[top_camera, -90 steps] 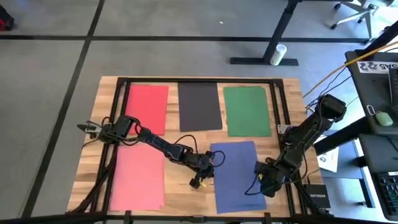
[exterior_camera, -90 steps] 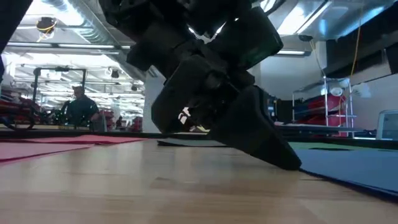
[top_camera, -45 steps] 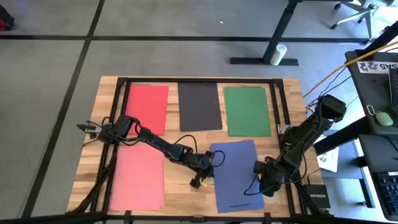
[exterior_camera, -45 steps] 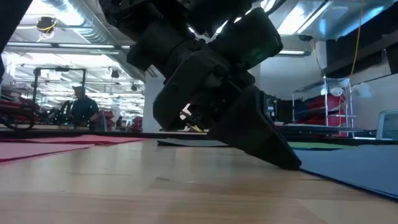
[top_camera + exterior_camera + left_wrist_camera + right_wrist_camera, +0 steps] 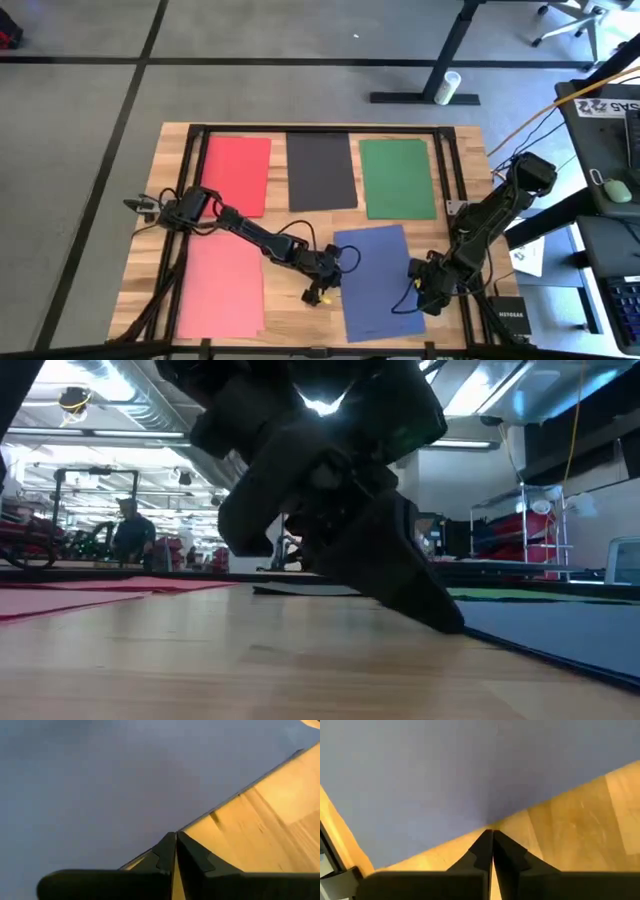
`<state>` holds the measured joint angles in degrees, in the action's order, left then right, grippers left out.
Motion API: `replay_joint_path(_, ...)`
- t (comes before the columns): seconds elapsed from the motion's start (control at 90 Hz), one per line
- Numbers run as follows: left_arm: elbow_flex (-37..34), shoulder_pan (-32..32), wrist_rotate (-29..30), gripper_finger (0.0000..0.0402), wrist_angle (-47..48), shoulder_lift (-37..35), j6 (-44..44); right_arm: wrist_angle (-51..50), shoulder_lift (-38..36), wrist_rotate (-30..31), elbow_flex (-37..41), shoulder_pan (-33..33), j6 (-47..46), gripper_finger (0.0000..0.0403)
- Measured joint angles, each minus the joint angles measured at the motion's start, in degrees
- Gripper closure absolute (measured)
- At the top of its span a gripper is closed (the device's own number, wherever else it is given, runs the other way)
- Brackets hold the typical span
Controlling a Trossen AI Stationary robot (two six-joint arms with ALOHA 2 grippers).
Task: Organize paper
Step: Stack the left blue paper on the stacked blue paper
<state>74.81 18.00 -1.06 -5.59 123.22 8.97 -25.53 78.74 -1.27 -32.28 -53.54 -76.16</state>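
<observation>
Five sheets lie flat on my table [image 5: 460, 180], each with its long axis running near to far. Nearest me are the pink sheet [image 5: 222, 283] on the left and the blue sheet [image 5: 376, 280] right of centre; the blue one is skewed a little, its far end leaning left. My left gripper [image 5: 326, 268] is pressed down at the blue sheet's left edge, fingers [image 5: 165, 852] closed tip to tip on the table right at the paper's border. My right gripper [image 5: 428, 285] sits at the blue sheet's right edge, its fingers [image 5: 482, 851] likewise shut together at the paper's border; I cannot tell whether either pinches the sheet. Farther back, side by side and apart, lie the red sheet [image 5: 238, 172], the black sheet [image 5: 321, 170] and the green sheet [image 5: 397, 177].
</observation>
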Motion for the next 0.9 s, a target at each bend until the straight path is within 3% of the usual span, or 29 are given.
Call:
replay_joint_path(0.333, 0.0, 0.03, 0.18, 0.0402, 0.3, -0.49, -0.03, -3.13, -0.07, 0.66, -7.03, -0.1, 3.77, 0.0403)
replay_joint_path(0.5, 0.02, 0.03, 0.33, 0.0402, 0.03, -4.73, -0.02, -4.31, 0.24, 2.71, -11.3, -0.1, 5.83, 0.0403)
replay_joint_path(0.611, 0.02, -0.5, 5.33, 0.0402, 1.01, -8.36, -1.16, -4.27, 2.6, 2.32, -13.24, -0.1, 6.05, 0.0403)
replay_joint_path(0.756, 0.11, -6.15, 7.51, 0.0402, 5.2, -10.74, -8.19, -2.44, 9.32, -1.35, -17.03, -0.1, 9.27, 0.0403)
replay_joint_path(0.9, 0.07, -13.37, 2.58, 0.0402, 10.23, -10.6, -15.49, -0.8, 17.01, -4.54, -23.18, -0.13, 13.6, 0.0403)
